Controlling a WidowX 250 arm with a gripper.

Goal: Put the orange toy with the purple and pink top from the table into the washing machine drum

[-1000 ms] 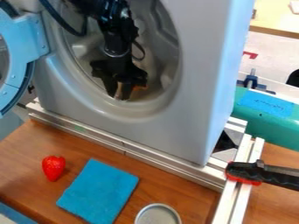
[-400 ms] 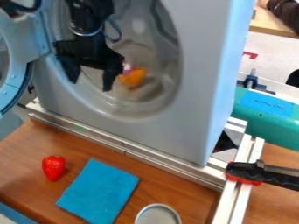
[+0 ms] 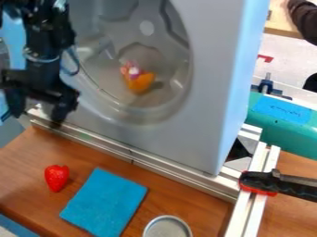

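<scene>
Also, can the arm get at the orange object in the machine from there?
Probably yes. The end effector hangs open and empty outside the machine, the door stands open, and nothing visible covers the orange object. It would likely need to clear the opening's rim.

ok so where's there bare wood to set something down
Bare wood lies between the strawberry and metal rail, and between that rail and the blue cloth. It's crowded where the cloth nears the round metal piece.

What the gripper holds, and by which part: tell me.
Nothing is held. The gripper hangs open, with nothing between its fingers; the orange item lies apart from it in the drum.
</scene>
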